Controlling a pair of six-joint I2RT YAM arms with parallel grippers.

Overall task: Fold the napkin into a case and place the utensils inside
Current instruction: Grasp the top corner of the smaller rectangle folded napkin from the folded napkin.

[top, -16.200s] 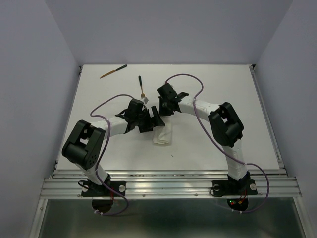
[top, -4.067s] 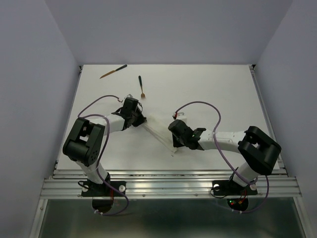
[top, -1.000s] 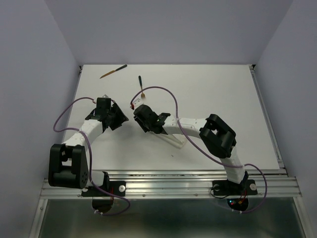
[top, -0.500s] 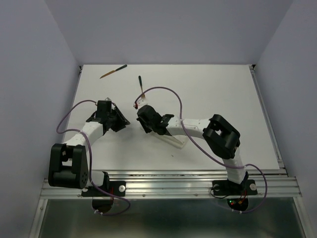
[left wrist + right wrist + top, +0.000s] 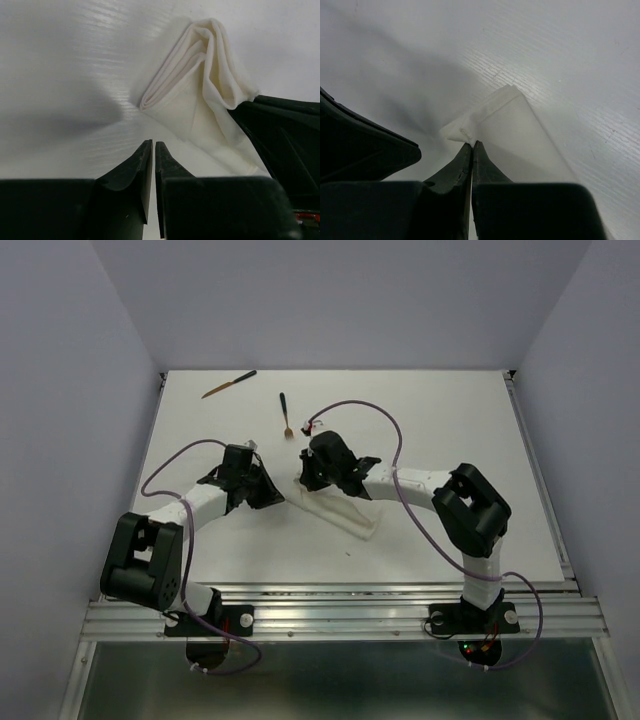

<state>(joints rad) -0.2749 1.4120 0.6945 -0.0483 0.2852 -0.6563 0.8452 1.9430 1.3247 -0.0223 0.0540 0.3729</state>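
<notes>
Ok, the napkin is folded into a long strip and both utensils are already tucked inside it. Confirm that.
Not quite. The napkin is folded into a long strip, but the utensils are not inside it: the top external view shows both lying bare on the table, beyond the strip.

A lab booth: bare walls [image 5: 70,390] enclose a white table [image 5: 450,430].

White table [image 5: 450,420], folded napkin [image 5: 335,508] lying as a long strip mid-table, fork [image 5: 285,414] and knife [image 5: 228,385] beyond it, far left.
</notes>
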